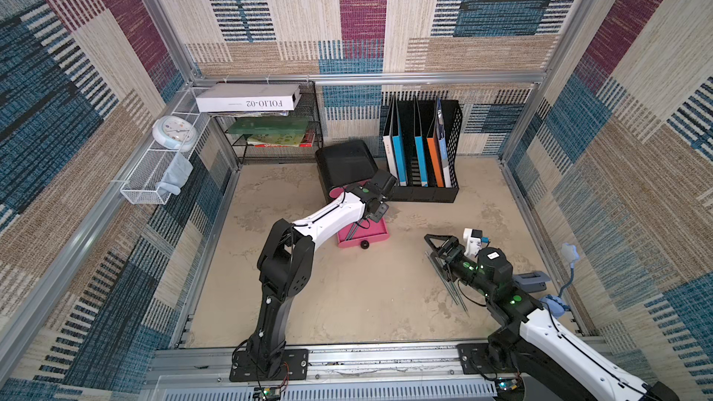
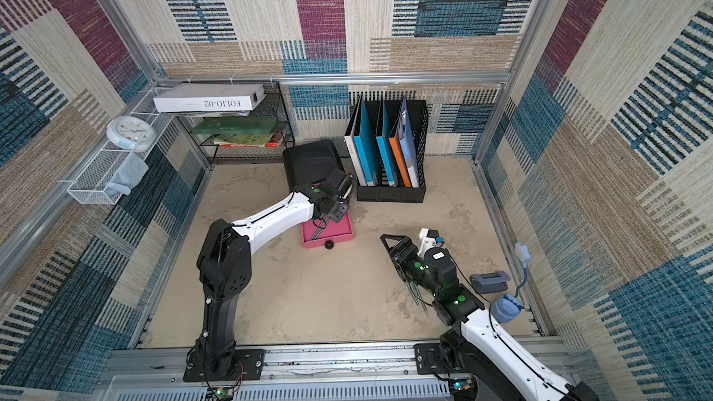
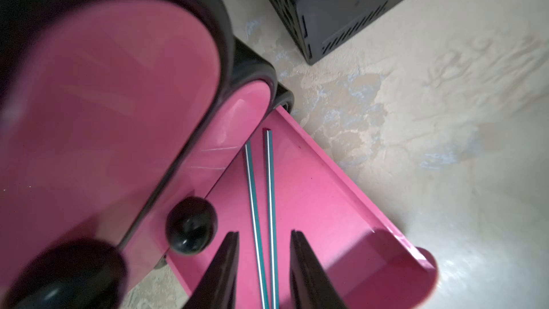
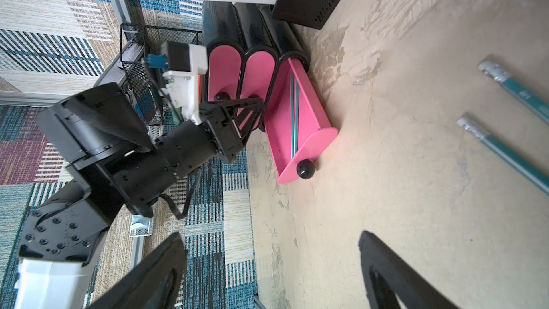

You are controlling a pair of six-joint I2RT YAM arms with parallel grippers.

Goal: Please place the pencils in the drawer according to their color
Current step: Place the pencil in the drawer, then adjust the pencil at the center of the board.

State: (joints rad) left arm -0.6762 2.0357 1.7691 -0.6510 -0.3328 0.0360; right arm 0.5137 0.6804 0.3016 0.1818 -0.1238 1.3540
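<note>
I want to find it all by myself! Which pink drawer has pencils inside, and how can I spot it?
Find the black file holder with blue and orange folders at the back; the black chest stands right beside it. Its lowest pink drawer is the only one pulled out, with two teal pencils inside; the two drawers above are shut.

We see a black rounded chest [image 1: 345, 163] holding three stacked pink drawers. The upper two are shut. The bottom drawer [image 1: 380, 239] is pulled well out of the chest, with its round black knob [image 1: 364, 244] at the far end. Two teal pencils [image 3: 257, 203] lie lengthwise inside it, close together and nearly parallel. Well apart from the chest, on its knob side, loose pencils [image 1: 451, 289] lie flat in a tight bunch, perhaps three or four. Two of them [image 4: 505, 156] are teal with silver-banded ends.
</note>
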